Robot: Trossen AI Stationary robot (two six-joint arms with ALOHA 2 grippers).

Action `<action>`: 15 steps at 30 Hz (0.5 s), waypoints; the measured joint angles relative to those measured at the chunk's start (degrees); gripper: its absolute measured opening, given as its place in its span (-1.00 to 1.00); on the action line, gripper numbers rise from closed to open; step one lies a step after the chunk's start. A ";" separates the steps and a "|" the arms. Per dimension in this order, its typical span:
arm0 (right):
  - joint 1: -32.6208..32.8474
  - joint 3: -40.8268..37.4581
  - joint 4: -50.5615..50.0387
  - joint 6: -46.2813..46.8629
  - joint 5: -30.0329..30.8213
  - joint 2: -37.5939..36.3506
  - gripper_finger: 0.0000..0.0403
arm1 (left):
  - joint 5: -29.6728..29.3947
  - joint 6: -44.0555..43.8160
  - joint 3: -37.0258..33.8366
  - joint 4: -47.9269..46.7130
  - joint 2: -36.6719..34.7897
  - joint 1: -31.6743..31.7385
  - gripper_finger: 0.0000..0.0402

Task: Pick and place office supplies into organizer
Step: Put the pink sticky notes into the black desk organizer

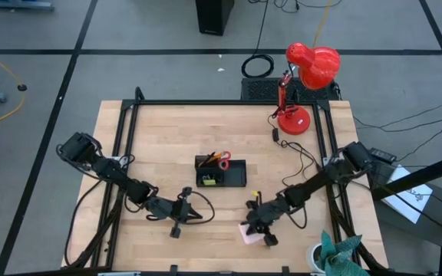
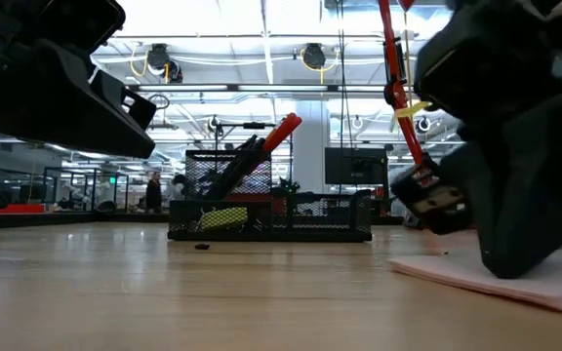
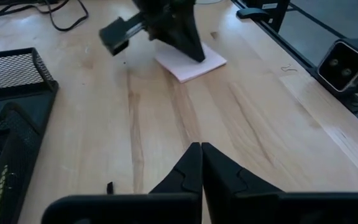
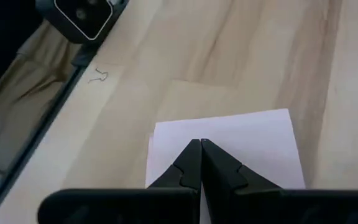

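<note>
The black mesh organizer (image 1: pixel 221 171) stands mid-table and holds the red-handled scissors (image 1: pixel 222 159), dark pens and something yellow (image 2: pixel 224 216). A pink sticky-note pad (image 1: pixel 249 234) lies flat on the wood toward the near edge, right of centre. My right gripper (image 4: pixel 201 143) is shut, its tips on this pad. My left gripper (image 3: pixel 201 146) is shut and holds nothing. It hovers over bare wood to the near left of the organizer (image 3: pixel 11 124). A small black clip (image 3: pixel 109 186) lies on the table just under it. My right gripper touches the pad's top face (image 4: pixel 229 134) with its shut fingertips, near the middle of the sheet. The fingers slant down onto it from the table's right side. The pad lies flat on the table (image 2: pixel 515 278).
A red desk lamp (image 1: pixel 305 77) stands at the far right corner, its cable (image 1: pixel 298 153) trailing over the table. Black frame rails (image 1: pixel 125 153) run along the sides, with a camera (image 3: pixel 344 62) on the near one. A wire clip (image 4: pixel 98 77) lies by that rail.
</note>
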 joint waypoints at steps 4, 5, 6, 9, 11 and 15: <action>0.21 4.62 -6.22 -3.80 -0.37 -0.78 -1.00 | 1.01 -0.20 0.00 -0.51 0.00 0.00 -0.89; 0.56 6.31 -9.39 -4.49 -0.06 -1.04 -1.00 | 0.98 -0.22 0.00 -0.62 0.00 0.00 -0.87; 0.97 8.17 -12.64 -5.09 0.23 -1.35 -1.00 | 0.98 -0.24 0.00 -0.66 0.00 0.00 -0.85; 2.10 13.51 -21.16 -5.49 0.04 -1.87 -1.00 | 0.97 -0.26 0.00 -0.73 0.00 0.00 -0.82; 2.87 15.74 -26.70 -5.52 -0.42 -1.87 -1.00 | 0.96 -0.28 0.00 -0.78 0.00 0.00 -0.82; 4.14 17.15 -31.05 -5.17 -0.51 -1.80 -1.00 | 0.96 -0.31 0.00 -0.91 0.00 0.00 -0.82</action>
